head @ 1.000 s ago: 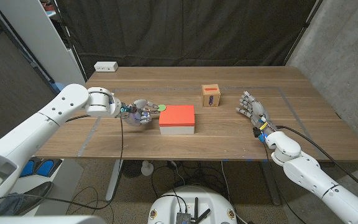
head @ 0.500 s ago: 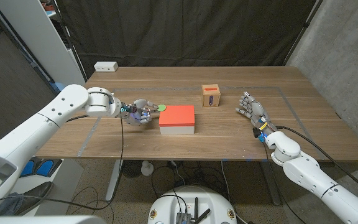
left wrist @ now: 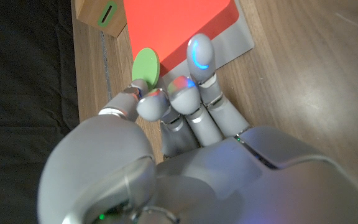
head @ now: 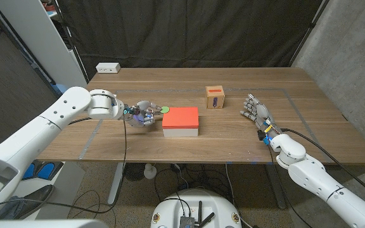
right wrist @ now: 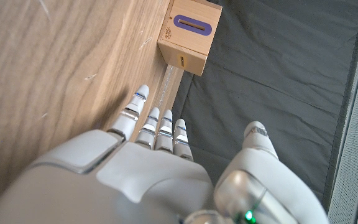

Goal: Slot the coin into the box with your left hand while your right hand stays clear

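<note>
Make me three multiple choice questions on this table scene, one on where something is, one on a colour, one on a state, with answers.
1. Where does the wooden box stand?
A. behind the red block
B. at the table's left edge
C. on the red block

2. What colour is the coin?
A. blue
B. green
C. yellow

3. What is the right hand doing?
A. gripping the box
B. pressing the block
C. holding nothing, fingers apart

Answers: 1 A, the box sits farther back, to the block's right. 2 B, the left wrist view shows a green disc at the left hand's fingertips. 3 C, it is off to the right, apart from the box.
</note>
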Motion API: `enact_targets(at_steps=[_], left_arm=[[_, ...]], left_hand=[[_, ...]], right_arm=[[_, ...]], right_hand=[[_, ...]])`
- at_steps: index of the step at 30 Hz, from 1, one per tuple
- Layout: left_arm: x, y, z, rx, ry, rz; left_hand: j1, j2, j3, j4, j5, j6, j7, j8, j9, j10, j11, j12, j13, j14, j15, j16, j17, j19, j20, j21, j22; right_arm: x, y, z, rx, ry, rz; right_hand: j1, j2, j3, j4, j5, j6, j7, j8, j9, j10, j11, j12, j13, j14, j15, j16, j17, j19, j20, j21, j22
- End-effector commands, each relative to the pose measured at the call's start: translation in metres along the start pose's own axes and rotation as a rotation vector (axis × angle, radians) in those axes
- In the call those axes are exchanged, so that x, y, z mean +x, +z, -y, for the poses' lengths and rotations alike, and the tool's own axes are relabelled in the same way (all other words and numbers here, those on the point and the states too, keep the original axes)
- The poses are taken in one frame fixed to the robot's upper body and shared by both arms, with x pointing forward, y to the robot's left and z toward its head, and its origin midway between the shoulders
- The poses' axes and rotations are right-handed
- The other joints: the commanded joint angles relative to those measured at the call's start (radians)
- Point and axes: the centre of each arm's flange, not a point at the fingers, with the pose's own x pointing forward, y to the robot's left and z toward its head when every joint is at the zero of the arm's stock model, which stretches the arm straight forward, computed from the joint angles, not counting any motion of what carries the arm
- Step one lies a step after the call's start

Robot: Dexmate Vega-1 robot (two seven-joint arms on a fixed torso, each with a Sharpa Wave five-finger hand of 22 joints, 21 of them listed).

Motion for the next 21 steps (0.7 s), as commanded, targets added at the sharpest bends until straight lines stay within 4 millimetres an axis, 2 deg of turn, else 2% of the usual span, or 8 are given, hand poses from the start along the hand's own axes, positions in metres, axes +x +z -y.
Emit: enact_targets(at_steps=[1, 5, 9, 15, 21], left_arm=[[0.002, 0.002, 0.002, 0.015, 0.006, -0.006], [0.002, 0.002, 0.005, 0.012, 0.008, 0.001], [0.001, 0.002, 0.008, 0.006, 0.008, 0.013], [0.0, -0.001, 0.01, -0.009, 0.01, 0.02], [0.003, -0.005, 0.007, -0.016, -0.001, 0.025]], left_hand=[[-0.007, -0.004, 0.008, 0.0, 0.0, 0.004, -0.001, 0.004, -0.001, -0.002, -0.001, 0.004, 0.001, 0.003, 0.001, -0.006, -0.001, -0.005, -0.001, 0.008, 0.002], [0.005, 0.008, 0.018, -0.003, 0.003, 0.021, -0.001, 0.014, 0.003, -0.006, -0.001, -0.003, -0.005, 0.008, 0.001, 0.002, 0.008, -0.008, -0.002, 0.013, 0.001], [0.038, 0.051, 0.051, -0.008, 0.013, 0.047, -0.001, 0.032, 0.014, -0.013, -0.001, -0.003, 0.002, 0.003, 0.001, 0.009, 0.023, -0.021, -0.003, 0.021, 0.003], [0.079, 0.092, 0.091, -0.013, 0.026, 0.104, -0.002, 0.062, 0.032, -0.021, 0.0, -0.002, 0.013, -0.006, 0.001, 0.009, 0.039, -0.041, -0.002, 0.038, 0.008], [0.102, 0.101, 0.109, -0.017, 0.03, 0.139, -0.008, 0.089, 0.052, -0.015, -0.001, -0.002, 0.016, -0.007, 0.001, -0.007, 0.03, -0.049, -0.002, 0.055, 0.0]], right_arm=[[0.0, -0.004, 0.002, 0.014, -0.01, 0.001], [-0.001, -0.007, 0.003, 0.017, -0.011, 0.002], [-0.001, -0.01, 0.004, 0.023, -0.014, 0.001], [-0.003, -0.014, 0.005, 0.039, -0.024, -0.001], [-0.006, -0.018, 0.003, 0.043, -0.033, -0.009]], right_hand=[[0.008, 0.0, 0.006, -0.001, 0.005, 0.009, 0.0, 0.004, 0.002, 0.007, 0.001, 0.007, 0.005, 0.008, -0.002, 0.004, 0.002, 0.008, 0.0, 0.004, 0.005], [0.008, 0.0, 0.006, -0.001, 0.005, 0.009, 0.0, 0.004, 0.002, 0.007, 0.001, 0.007, 0.005, 0.008, -0.002, 0.004, 0.002, 0.008, 0.0, 0.004, 0.005], [0.008, 0.0, 0.006, -0.001, 0.005, 0.009, 0.0, 0.004, 0.002, 0.007, 0.001, 0.007, 0.005, 0.008, -0.002, 0.004, 0.002, 0.008, 0.0, 0.004, 0.005], [0.008, 0.0, 0.006, -0.001, 0.005, 0.009, 0.0, 0.004, 0.002, 0.007, 0.001, 0.007, 0.005, 0.008, -0.002, 0.004, 0.002, 0.008, 0.0, 0.004, 0.005], [0.008, 0.0, 0.006, -0.001, 0.005, 0.009, 0.0, 0.004, 0.002, 0.007, 0.001, 0.007, 0.005, 0.008, -0.002, 0.004, 0.002, 0.008, 0.0, 0.004, 0.005]])
